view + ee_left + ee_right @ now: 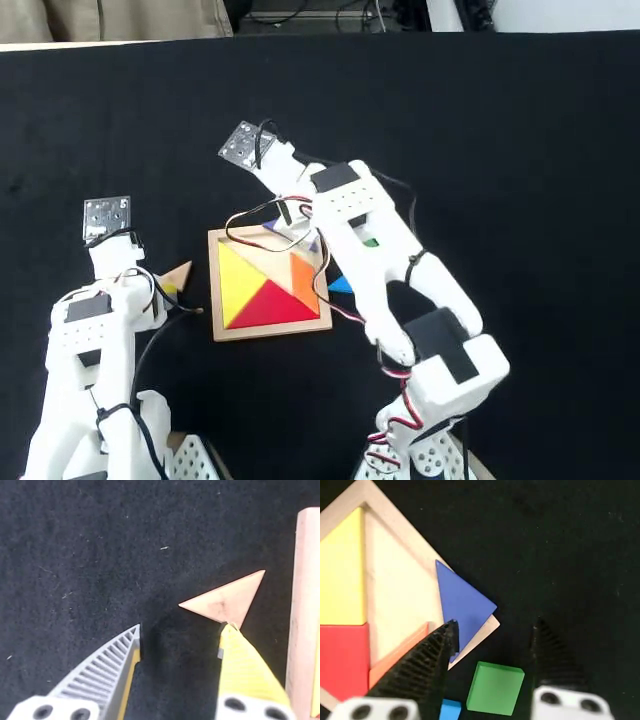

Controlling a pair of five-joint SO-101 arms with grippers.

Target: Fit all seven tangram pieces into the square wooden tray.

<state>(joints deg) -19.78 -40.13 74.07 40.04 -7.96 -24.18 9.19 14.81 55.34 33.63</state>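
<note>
Three pieces already sit inside the square wooden tray (270,330), which lies flat near the middle of the black desk (500,150): a yellow triangle (238,285) on the side toward the left arm, a red triangle (275,305) along the near edge, and an orange piece (303,275) beside them on the side toward the right arm. Part of the tray floor is bare pale wood. A dark blue triangle (462,605) lies across one tray corner, overlapping the rim, so it is not seated among the others. Just outside that corner, on the desk, are a green square (495,687) and, close beside it, a light blue piece (450,710) cut off by the picture's edge. The right arm's fingers (420,670) are spread apart and hold nothing; one tip hangs over the dark blue triangle's edge, the other over bare desk. A plain wooden triangle (225,602) lies on the desk just beside the tray's outer wall on the left arm's side, with a strip of desk between them. The left arm's fingers (245,670) are likewise spread wide and empty; the yellow-taped tip seems to touch one corner of the plain wooden triangle, though the wrist view is too close to be sure, and the grey tip is over bare desk.
</note>
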